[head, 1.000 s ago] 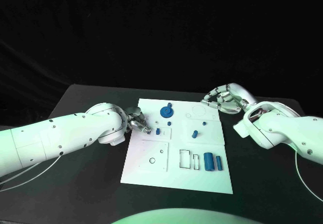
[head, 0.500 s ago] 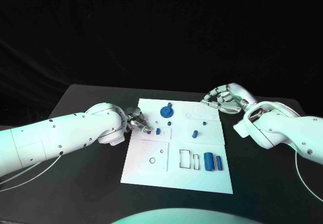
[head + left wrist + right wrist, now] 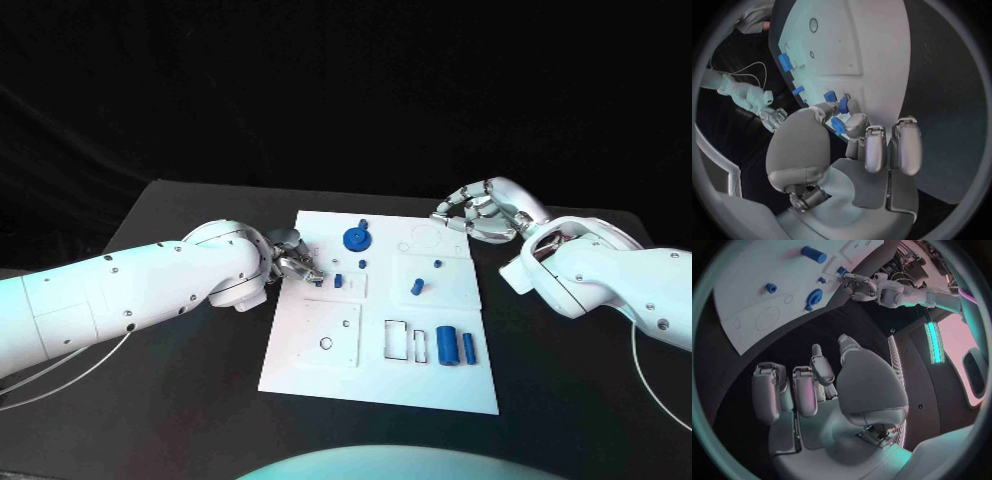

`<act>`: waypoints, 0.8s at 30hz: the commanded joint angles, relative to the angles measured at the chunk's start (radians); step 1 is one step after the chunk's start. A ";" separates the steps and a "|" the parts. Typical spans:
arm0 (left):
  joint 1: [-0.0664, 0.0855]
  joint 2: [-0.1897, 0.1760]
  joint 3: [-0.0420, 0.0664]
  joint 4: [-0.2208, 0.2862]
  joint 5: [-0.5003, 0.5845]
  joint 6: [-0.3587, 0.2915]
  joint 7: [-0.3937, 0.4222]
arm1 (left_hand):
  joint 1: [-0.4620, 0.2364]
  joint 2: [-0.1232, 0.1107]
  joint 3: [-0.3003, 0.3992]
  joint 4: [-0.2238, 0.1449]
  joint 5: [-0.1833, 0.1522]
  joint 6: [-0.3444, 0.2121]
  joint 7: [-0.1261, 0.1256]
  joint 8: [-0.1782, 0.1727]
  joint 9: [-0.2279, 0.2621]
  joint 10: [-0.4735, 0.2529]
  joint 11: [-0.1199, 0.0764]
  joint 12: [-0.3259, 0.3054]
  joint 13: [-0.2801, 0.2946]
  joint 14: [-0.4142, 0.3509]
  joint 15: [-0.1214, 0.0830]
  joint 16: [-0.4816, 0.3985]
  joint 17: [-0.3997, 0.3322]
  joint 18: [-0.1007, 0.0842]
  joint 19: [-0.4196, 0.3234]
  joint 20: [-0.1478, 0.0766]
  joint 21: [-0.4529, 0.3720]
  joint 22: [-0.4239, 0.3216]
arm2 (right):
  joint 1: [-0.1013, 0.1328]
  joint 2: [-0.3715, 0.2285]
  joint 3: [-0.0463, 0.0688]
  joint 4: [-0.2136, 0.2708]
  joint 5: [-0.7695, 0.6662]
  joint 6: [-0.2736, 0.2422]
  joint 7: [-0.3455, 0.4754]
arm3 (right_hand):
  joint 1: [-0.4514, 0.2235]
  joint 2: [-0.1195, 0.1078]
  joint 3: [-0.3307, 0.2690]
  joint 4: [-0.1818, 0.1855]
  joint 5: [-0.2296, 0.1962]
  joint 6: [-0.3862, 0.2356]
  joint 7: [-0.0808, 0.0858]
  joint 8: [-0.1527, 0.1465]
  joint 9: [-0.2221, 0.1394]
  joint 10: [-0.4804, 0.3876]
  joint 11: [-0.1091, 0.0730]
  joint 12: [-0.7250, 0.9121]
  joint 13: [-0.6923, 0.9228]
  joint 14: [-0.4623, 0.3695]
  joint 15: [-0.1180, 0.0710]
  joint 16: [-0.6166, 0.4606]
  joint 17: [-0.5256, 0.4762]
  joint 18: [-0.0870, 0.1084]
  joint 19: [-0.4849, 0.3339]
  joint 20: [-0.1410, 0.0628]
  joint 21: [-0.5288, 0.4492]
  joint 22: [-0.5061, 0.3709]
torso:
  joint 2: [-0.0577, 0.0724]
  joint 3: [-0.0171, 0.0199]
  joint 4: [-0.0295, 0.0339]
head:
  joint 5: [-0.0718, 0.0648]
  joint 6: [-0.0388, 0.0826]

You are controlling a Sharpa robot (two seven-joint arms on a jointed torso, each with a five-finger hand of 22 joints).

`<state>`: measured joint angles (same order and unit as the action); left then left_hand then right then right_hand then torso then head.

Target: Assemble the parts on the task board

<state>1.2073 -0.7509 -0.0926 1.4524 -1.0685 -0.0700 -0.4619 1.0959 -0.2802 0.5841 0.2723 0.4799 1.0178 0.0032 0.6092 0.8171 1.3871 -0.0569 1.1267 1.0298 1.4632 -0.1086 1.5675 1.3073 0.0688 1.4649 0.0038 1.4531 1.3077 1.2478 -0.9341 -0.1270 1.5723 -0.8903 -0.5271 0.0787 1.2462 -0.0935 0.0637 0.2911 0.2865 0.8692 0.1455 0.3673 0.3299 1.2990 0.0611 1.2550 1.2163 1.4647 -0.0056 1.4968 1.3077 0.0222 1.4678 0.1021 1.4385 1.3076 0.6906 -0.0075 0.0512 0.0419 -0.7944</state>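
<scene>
Left hand (image 3: 293,262): pinching a small blue part (image 3: 837,125) at the task board (image 3: 325,340) edge, unmoved; insertion pending. Right hand (image 3: 480,212): hovering clenched, empty, unchanged.

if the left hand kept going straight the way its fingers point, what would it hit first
Probably the task board right below its fingertips; depth is unclear.

The task board (image 3: 325,320) lies mid-table, left hand (image 3: 293,260) at its left edge, right hand (image 3: 480,212) beyond its far right corner.
</scene>
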 commanded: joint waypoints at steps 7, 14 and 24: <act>-0.006 -0.001 -0.005 0.000 0.010 0.050 -0.011 | 0.002 -0.008 -0.039 0.006 0.004 0.004 0.003 -0.012 -0.004 -0.002 -0.004 -0.002 -0.002 0.108 -0.005 0.003 0.263 -0.017 0.002 -0.005 -0.003 0.035 | -0.001 0.000 0.000 0.001 -0.004 0.003 0.008 | -0.005 0.005 -0.007 0.001 0.007 -0.004 -0.006 0.004 -0.002 -0.002 -0.002 -0.004 -0.001 0.065 -0.008 -0.004 0.074 0.014 0.022 -0.008 -0.005 0.175 | 0.000 -0.0006 0.0003 | -0.001 -0.001; -0.006 -0.001 -0.005 0.000 0.006 0.055 -0.011 | 0.006 -0.008 -0.064 0.011 0.004 0.004 0.004 -0.015 -0.005 -0.004 -0.004 -0.003 -0.003 0.108 -0.004 0.003 0.263 -0.017 0.002 -0.005 -0.004 0.034 | -0.001 0.000 0.000 0.000 -0.004 0.002 0.008 | -0.005 0.005 -0.007 0.001 0.007 -0.004 -0.006 0.004 -0.002 -0.002 -0.002 -0.004 -0.001 0.065 -0.008 -0.004 0.074 0.014 0.022 -0.008 -0.005 0.175 | 0.000 -0.0005 0.0005 | -0.001 -0.002; -0.006 -0.001 -0.005 0.000 0.005 0.049 -0.010 | 0.003 -0.003 -0.096 0.018 0.005 0.007 0.005 -0.020 -0.008 -0.005 -0.003 -0.004 -0.003 0.108 -0.004 0.003 0.263 -0.017 0.002 -0.005 -0.004 0.035 | -0.001 0.000 0.000 0.000 -0.004 -0.001 0.009 | -0.006 0.005 -0.008 0.001 0.007 -0.004 -0.006 0.004 -0.002 -0.004 -0.002 -0.005 -0.003 0.065 -0.008 -0.004 0.075 0.014 0.022 -0.008 -0.005 0.175 | 0.000 -0.0005 0.0000 | -0.002 0.000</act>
<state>1.2078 -0.7531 -0.0922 1.4514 -1.0682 -0.0563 -0.4621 1.1000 -0.2842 0.4914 0.2906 0.4799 1.0226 0.0052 0.5922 0.8099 1.3870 -0.0568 1.1267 1.0273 1.4632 -0.1086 1.5675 1.3073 0.0688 1.4649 0.0038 1.4531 1.3076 1.2478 -0.9342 -0.1270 1.5720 -0.8903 -0.5280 0.0790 1.2462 -0.0935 0.0609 0.2939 0.2903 0.8692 0.1455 0.3673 0.3291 1.2990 0.0611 1.2550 1.2143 1.4647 -0.0056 1.4969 1.3075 0.0222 1.4678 0.1021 1.4385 1.3073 0.6905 -0.0080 0.0514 0.0401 -0.7954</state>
